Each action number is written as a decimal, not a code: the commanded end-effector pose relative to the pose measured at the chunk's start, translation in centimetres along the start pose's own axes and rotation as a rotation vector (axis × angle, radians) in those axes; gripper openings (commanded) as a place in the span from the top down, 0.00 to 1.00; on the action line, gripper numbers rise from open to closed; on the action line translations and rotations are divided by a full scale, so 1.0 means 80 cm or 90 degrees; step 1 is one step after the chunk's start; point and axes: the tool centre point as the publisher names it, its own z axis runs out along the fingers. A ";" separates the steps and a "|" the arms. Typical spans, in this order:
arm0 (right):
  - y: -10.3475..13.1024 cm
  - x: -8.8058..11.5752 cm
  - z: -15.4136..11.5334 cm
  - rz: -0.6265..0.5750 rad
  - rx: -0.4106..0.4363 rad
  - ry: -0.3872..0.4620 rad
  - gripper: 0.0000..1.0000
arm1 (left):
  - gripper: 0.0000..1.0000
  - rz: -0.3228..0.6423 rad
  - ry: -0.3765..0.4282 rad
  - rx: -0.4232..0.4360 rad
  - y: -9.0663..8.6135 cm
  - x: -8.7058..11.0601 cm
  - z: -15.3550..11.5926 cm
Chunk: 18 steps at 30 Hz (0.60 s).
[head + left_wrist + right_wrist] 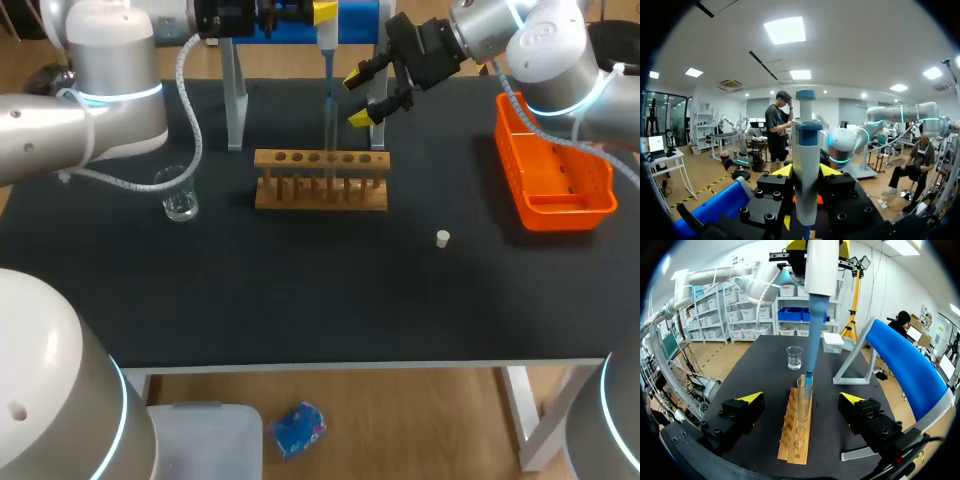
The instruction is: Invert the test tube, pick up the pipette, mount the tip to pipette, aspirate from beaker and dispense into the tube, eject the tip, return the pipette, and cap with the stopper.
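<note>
Dispense step, by my read: the pipette (806, 160) hangs upright over the rack (320, 182) with its blue tip (811, 340) right at the mouth of the test tube (803, 401). Whether liquid is going in, I can't tell. Next up should be ejecting the tip, which calls for lifting straight out so the tip doesn't drag the tube, then swinging clear of the rack.

The left gripper (806, 172) has its jaws clamped on the pipette body, a yellow tip on either side. The right gripper (362, 96) is spread wide and carries nothing. It hovers at one o'clock from the rack, and the tube stands ahead between its fingers, untouched.

Out from there, the beaker (180, 197) sits at nine o'clock from the rack. The small white stopper (443, 238) lies alone at four o'clock, not yet on the tube. The orange basket (556, 205) is at three o'clock, and the blue stand (907, 362) at twelve.
</note>
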 end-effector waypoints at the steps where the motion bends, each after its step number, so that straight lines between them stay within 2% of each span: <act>1: 0.000 -0.001 -0.002 0.000 0.001 0.003 0.00 | 1.00 -0.001 0.003 0.001 0.003 -0.004 0.002; 18: 0.000 -0.001 -0.002 0.000 0.001 0.003 0.00 | 1.00 -0.010 -0.003 0.000 0.015 -0.005 0.003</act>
